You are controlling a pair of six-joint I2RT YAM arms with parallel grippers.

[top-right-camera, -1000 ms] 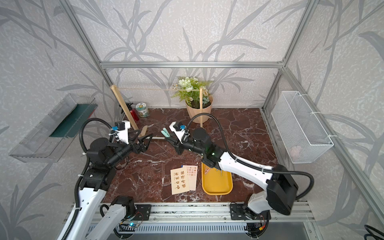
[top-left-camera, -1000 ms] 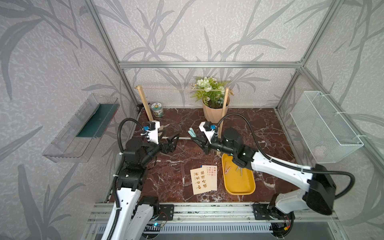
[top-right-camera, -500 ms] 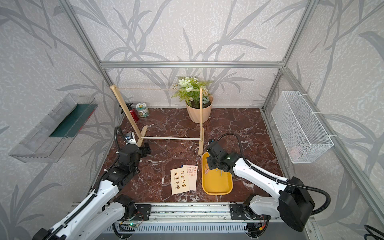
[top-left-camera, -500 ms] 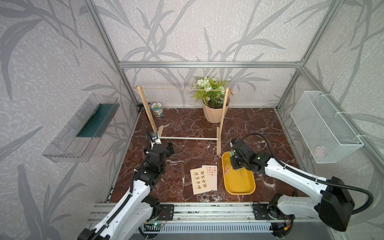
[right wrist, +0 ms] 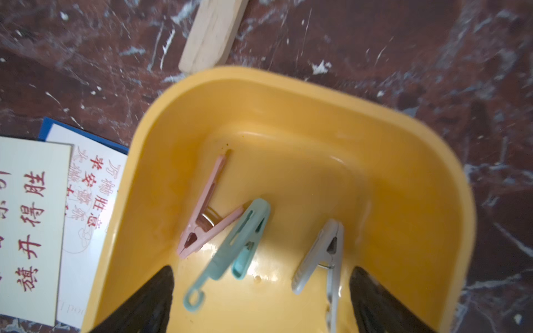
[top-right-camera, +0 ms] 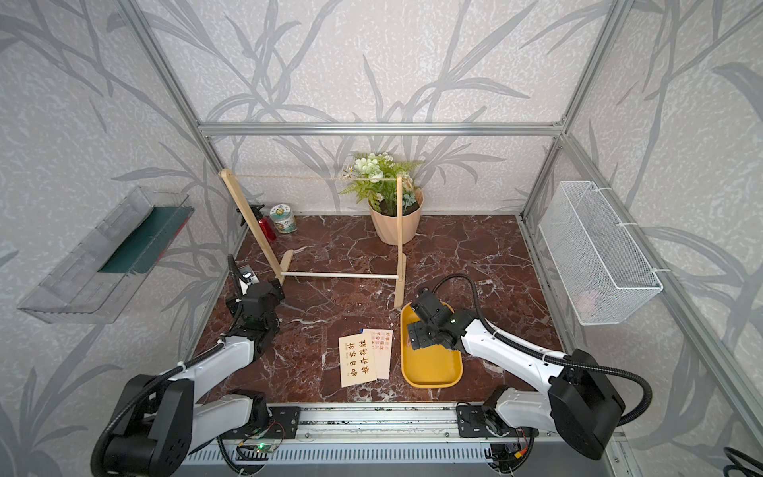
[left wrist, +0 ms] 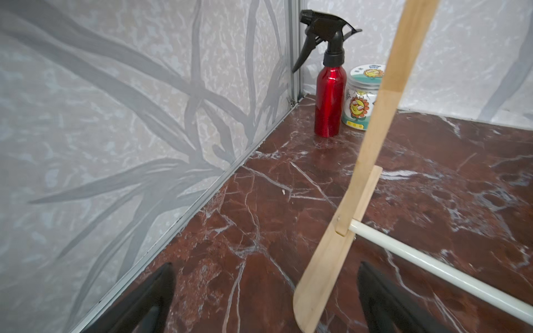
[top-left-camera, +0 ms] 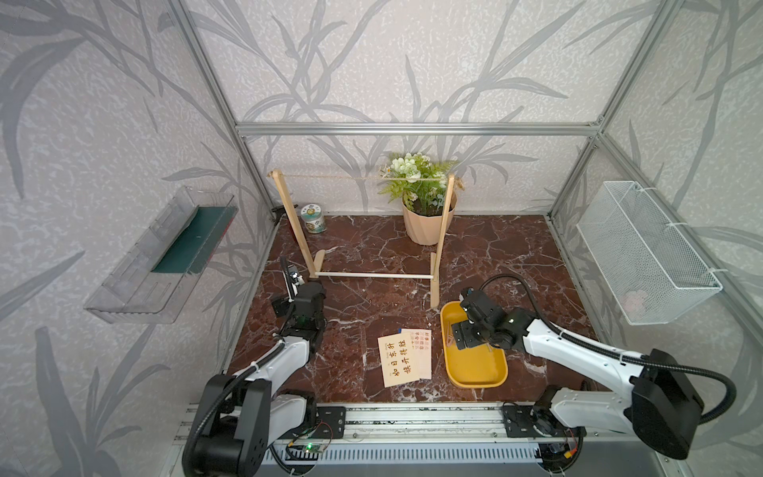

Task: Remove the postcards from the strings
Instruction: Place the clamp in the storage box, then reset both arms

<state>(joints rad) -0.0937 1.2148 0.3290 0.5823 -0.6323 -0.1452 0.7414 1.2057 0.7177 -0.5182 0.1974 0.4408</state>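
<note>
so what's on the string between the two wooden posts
Nothing: in both top views the string runs bare from the left post to the right post, no card or peg on it. The postcards lie stacked on the marble floor.

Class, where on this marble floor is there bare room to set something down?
Bare: between the dowel crossbar and the postcards; also between the flower pot and the wire basket. Crowded: postcards beside the yellow tray under the right claw.
</note>
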